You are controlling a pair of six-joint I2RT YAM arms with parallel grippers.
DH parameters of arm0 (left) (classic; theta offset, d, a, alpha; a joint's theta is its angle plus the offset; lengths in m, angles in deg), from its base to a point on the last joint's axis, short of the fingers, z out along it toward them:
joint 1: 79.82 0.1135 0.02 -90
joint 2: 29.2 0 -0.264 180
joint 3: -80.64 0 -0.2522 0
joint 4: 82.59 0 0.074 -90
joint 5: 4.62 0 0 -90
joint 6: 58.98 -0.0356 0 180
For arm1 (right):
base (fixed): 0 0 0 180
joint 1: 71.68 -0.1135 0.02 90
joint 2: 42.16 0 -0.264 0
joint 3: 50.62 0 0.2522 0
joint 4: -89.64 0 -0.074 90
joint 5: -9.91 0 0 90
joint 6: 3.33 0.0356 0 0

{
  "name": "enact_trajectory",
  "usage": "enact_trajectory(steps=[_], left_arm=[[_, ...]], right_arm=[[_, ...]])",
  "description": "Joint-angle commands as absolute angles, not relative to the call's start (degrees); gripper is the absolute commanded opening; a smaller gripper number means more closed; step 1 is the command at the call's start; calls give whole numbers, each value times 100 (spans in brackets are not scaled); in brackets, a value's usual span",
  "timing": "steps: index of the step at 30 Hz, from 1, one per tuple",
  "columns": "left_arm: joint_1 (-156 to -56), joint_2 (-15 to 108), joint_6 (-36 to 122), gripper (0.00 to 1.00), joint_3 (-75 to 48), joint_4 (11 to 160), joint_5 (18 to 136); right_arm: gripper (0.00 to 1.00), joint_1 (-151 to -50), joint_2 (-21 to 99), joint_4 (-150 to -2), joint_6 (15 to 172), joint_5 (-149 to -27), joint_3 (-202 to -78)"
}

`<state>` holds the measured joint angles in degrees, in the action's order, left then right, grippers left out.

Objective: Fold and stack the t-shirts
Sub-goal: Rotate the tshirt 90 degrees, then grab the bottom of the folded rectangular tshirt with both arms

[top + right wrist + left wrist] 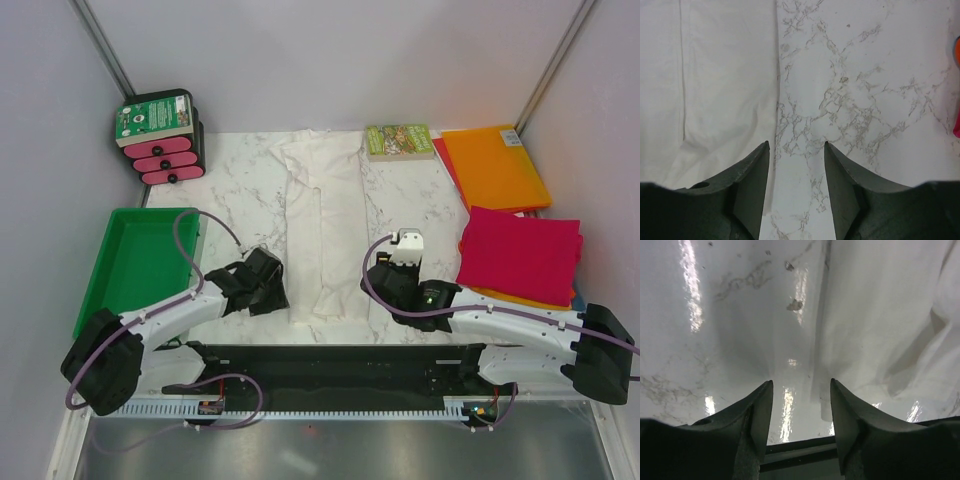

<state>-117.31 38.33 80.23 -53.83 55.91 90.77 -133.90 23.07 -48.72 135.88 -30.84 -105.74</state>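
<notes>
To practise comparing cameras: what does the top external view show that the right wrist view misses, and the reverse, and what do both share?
Top only: the green tray, the small book, the left gripper. Right wrist only: the open gap between the fingers of the right gripper. Both: the white t-shirt, the marble table, and the magenta t-shirt, a mere sliver at the wrist.
</notes>
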Motion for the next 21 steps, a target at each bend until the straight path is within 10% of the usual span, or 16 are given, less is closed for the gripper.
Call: enact_trajectory(steps=[1,21], left_arm=[[-12191,3584,8392,57,-5484,5808,9311],[-12675,4103,8533,52,-5616,6045,9153]], right_arm=[[56,-13391,2296,-4847,13879,-3263,-10507],[57,-13567,2446,-4856,14239,-3360,-10297]])
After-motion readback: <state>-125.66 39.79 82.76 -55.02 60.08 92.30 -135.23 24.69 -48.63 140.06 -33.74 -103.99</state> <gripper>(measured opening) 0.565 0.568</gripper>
